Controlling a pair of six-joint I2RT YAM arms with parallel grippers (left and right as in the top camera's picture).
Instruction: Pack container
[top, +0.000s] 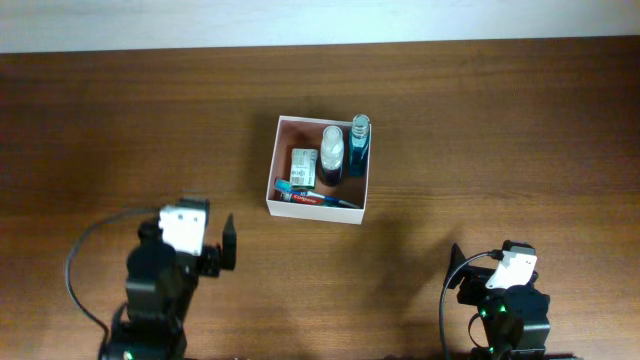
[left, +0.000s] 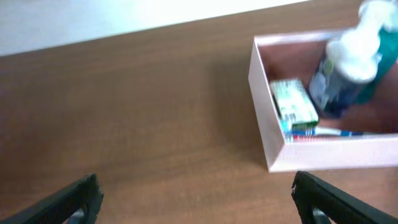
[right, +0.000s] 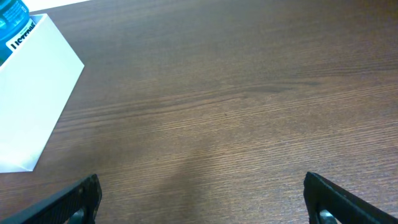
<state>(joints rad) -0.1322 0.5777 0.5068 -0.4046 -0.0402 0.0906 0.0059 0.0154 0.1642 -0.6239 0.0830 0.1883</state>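
The left gripper (left: 196, 194) and the right gripper (right: 202, 196) are hanging wide open, holding nothing, over the brown surface (top: 120, 120). Farther back, the container (top: 314, 209) is sitting in the middle, holding a white-topped bottle (top: 332, 150), a blue bottle (top: 359, 145), a small carton (top: 304, 165) and a tube (top: 318, 197).

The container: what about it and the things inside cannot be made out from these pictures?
Overhead: the print on the carton and the tube inside the container is too small to read.
Left wrist: the white-capped bottle and the blue bottle are blurred; the right edge cuts off the container.
Right wrist: the container's outer wall hides everything inside except the blue bottle's top, which the picture's corner cuts off.
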